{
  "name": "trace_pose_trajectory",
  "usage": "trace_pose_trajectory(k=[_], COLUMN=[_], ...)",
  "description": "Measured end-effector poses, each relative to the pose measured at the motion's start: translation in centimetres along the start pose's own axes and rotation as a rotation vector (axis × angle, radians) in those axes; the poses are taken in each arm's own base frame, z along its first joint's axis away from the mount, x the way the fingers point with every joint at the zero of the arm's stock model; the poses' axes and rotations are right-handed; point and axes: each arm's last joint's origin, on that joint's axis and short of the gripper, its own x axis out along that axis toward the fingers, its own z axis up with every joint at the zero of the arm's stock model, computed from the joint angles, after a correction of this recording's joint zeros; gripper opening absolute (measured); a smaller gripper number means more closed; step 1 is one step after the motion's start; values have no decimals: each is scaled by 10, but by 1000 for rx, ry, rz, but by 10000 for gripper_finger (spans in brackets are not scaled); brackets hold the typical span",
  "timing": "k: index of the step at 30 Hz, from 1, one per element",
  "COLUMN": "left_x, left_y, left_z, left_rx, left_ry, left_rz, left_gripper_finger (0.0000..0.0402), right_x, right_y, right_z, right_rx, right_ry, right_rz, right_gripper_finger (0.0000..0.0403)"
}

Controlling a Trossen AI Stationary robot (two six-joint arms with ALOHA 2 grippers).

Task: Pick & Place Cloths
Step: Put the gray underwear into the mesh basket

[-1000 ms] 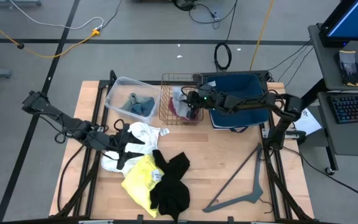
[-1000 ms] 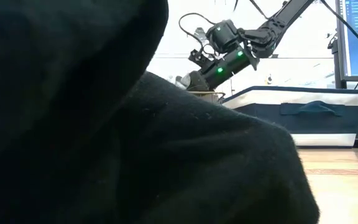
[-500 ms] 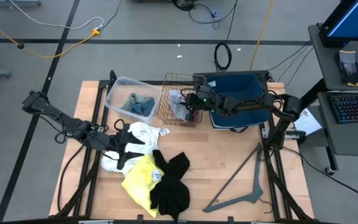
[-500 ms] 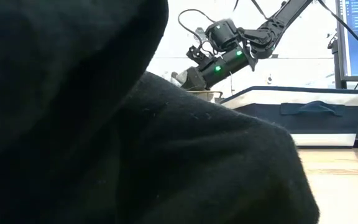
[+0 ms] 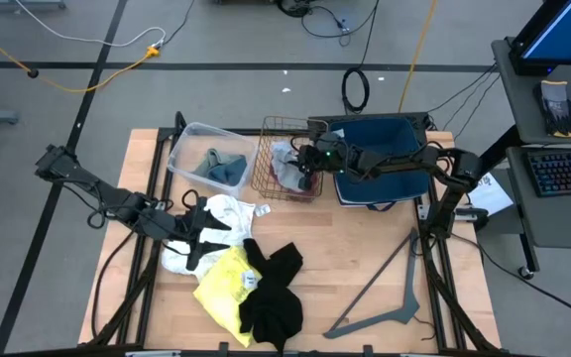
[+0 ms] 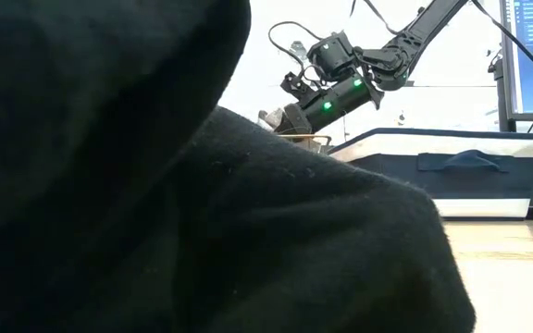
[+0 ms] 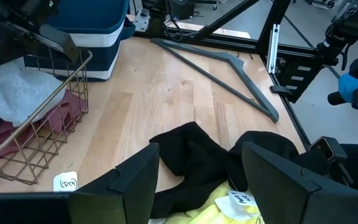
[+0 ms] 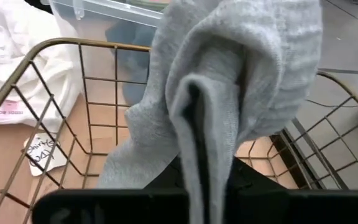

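The left gripper (image 5: 198, 230) hovers spread open over the white cloth (image 5: 228, 213), beside the yellow cloth (image 5: 224, 285) and black cloth (image 5: 276, 293). Farther right, over the wire basket (image 5: 267, 159), the right gripper (image 5: 300, 159) pinches the grey cloth (image 8: 229, 81), which drapes lengthwise downward into the basket.

On the tabletop (image 5: 335, 253), a wire basket (image 5: 284, 169) sits between a plastic bin (image 5: 206, 159) on its left and a tote (image 5: 377, 164) on its right; the hanger (image 5: 380, 288) lies nearer the front.
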Motion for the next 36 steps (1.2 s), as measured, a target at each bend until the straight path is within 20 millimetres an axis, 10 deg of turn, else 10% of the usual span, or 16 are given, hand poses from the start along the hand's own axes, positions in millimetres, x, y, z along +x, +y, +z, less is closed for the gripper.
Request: trace_pose_trajectory(k=[24, 36], left_x=[0, 0], left_y=[-1, -1], left_z=[0, 0], left_rx=[-17, -20], left_ry=[0, 0], left_rz=[-19, -20], left_gripper_finger=[234, 234], right_x=[0, 1], right_y=[0, 36], right_z=[7, 18], right_rx=[-56, -180], right_ry=[-51, -101], right_rz=[-65, 11], right_gripper_finger=[253, 223])
